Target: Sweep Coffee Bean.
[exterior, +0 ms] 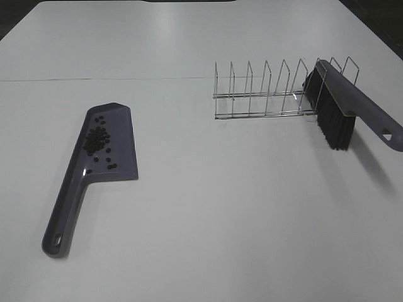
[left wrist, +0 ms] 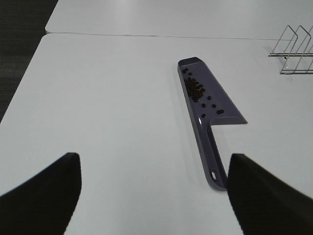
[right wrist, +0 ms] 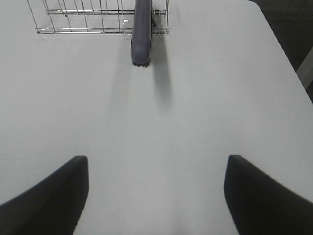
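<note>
The purple-grey dustpan (exterior: pixel 124 143) lies flat on the white table at the left, handle toward the front. The coffee beans (exterior: pixel 96 139) sit in a dark cluster inside its pan. In the left wrist view the dustpan (left wrist: pixel 211 152) and the beans (left wrist: pixel 194 88) lie ahead, well clear of my left gripper (left wrist: pixel 154 159), which is open and empty. The brush (exterior: pixel 356 100), with black bristles, rests in the wire rack (exterior: pixel 264 88) at the right. My right gripper (right wrist: pixel 156 159) is open and empty, back from the brush handle (right wrist: pixel 141 29). Neither gripper shows in the exterior high view.
The wire rack (right wrist: pixel 78 19) has several upright dividers. A seam between two table tops (exterior: pixel 94 78) runs across the back. The table's left edge (left wrist: pixel 29 83) and right edge (right wrist: pixel 281 49) drop to dark floor.
</note>
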Controlling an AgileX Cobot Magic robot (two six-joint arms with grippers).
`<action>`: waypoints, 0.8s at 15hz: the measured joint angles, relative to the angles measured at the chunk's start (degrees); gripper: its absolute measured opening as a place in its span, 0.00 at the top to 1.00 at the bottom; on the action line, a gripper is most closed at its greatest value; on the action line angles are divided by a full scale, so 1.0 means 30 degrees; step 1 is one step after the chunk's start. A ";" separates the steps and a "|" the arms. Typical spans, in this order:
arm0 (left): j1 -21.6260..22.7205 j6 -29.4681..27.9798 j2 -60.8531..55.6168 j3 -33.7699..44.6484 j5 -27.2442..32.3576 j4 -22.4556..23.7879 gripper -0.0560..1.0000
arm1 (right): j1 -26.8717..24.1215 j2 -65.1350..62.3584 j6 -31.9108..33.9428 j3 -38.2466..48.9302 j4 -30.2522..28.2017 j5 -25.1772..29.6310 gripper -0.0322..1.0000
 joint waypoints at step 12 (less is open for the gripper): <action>0.0000 -0.0363 -0.0038 0.0000 0.0000 0.0057 0.24 | 0.0000 0.0000 0.0000 0.0000 0.0000 0.0000 0.32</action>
